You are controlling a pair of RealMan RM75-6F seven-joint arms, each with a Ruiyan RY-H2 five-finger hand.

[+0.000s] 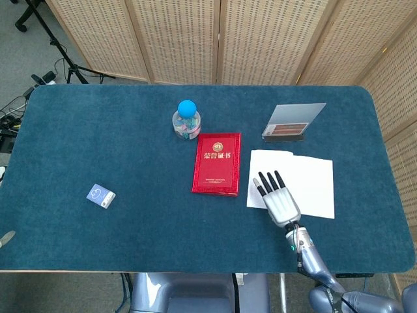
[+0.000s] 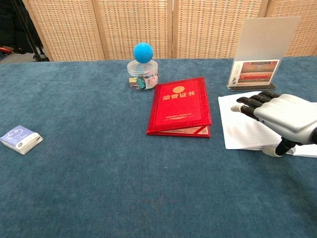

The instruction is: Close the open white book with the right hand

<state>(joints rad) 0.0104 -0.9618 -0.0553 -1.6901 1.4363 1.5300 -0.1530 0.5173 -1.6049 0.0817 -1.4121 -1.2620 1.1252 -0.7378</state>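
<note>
The right hand [image 1: 281,199] is held flat, holding nothing, fingers [image 2: 250,103] extended over the near-left part of the white book [image 1: 306,182], probably so a page can be caught.

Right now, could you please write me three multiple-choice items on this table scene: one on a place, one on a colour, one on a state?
1. Where is the right hand?
A. over the white book
B. on the red booklet
C. beside the small blue-and-white packet

2. What colour is the ball topping the clear jar?
A. red
B. blue
C. white

3. How is the right hand?
A. gripping the booklet
B. fingers extended, holding nothing
C. out of view

Key: 1 A, the hand overlaps the white pages in both views; 2 B, the ball is plainly blue; 3 B, nothing sits in its grasp.
</note>
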